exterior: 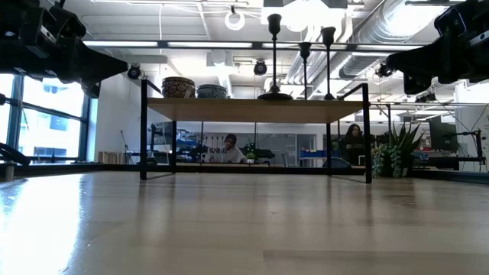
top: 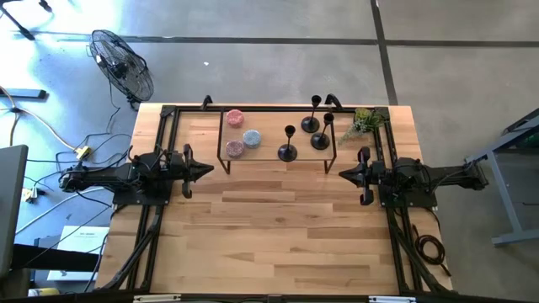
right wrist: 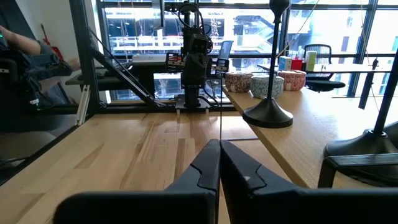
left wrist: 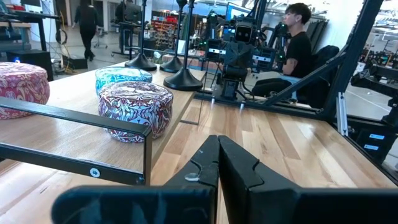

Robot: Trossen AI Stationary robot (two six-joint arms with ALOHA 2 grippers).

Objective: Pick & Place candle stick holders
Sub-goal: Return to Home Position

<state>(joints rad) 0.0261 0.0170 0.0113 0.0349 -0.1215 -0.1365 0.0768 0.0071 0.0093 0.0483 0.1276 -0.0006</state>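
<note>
Three black candle stick holders (top: 287, 153) (top: 320, 141) (top: 310, 125) stand upright on their round bases on the right half of a raised wooden shelf (top: 269, 126) at the table's far middle. The low view shows their stems (exterior: 275, 57) rising above the shelf top (exterior: 252, 109). My left gripper (top: 210, 171) waits shut at the table's left, level, pointing toward the middle; its fingers meet (left wrist: 219, 140). My right gripper (top: 341, 174) waits shut at the table's right, facing it, fingers together (right wrist: 220, 143). The nearest holder's base (right wrist: 268, 114) lies ahead of it on the shelf.
Three patterned round tins (top: 234, 118) (top: 251, 138) (top: 235, 149) sit on the shelf's left half. The shelf stands on thin black metal legs (exterior: 143, 130). A potted plant (top: 364, 123) stands at the far right corner. Bare wooden tabletop (top: 278, 219) stretches between and in front of the arms.
</note>
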